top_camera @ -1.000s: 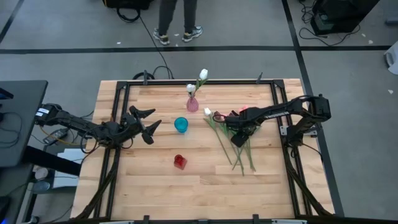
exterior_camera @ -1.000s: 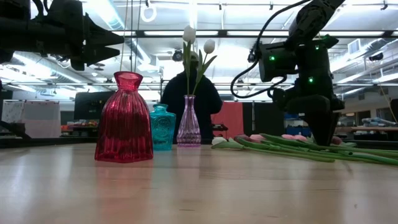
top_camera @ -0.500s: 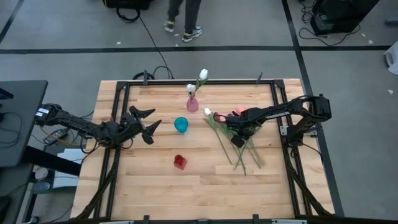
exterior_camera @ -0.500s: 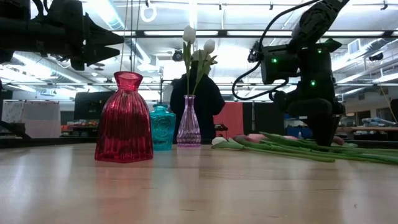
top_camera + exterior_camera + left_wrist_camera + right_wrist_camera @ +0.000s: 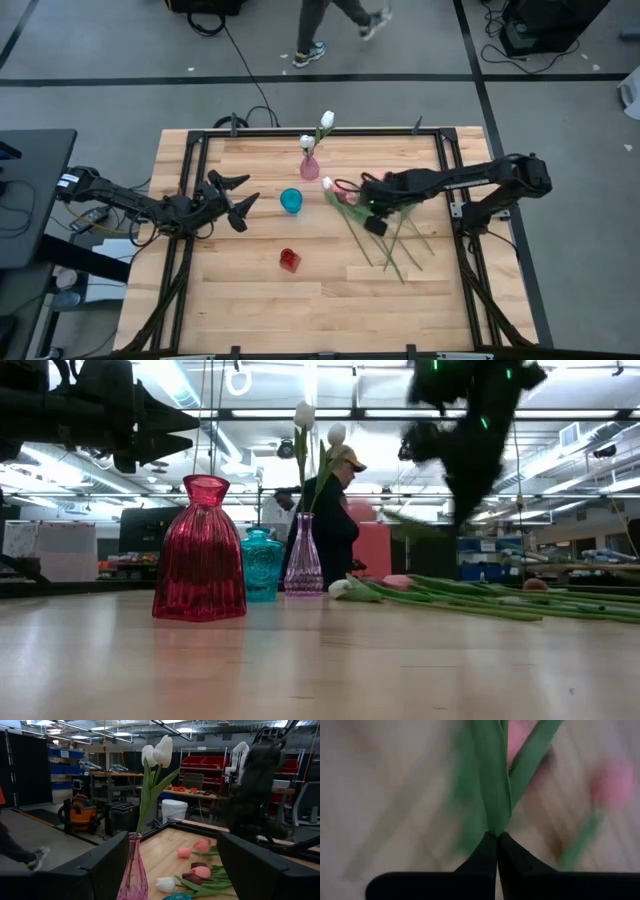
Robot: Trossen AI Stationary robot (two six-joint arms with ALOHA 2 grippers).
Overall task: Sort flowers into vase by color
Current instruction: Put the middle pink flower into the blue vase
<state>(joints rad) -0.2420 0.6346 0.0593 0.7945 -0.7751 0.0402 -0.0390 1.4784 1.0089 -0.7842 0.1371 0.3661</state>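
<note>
The flowers (image 5: 385,225) lie heaped near the desk's right edge; light and floppy, they are best pinched low on a stem. The right gripper (image 5: 497,836) pinches a green stem (image 5: 492,780), jaws closed, shown in its wrist view and, blurred, in the low view. The left gripper (image 5: 240,196) waits wide open by the left edge.
</note>
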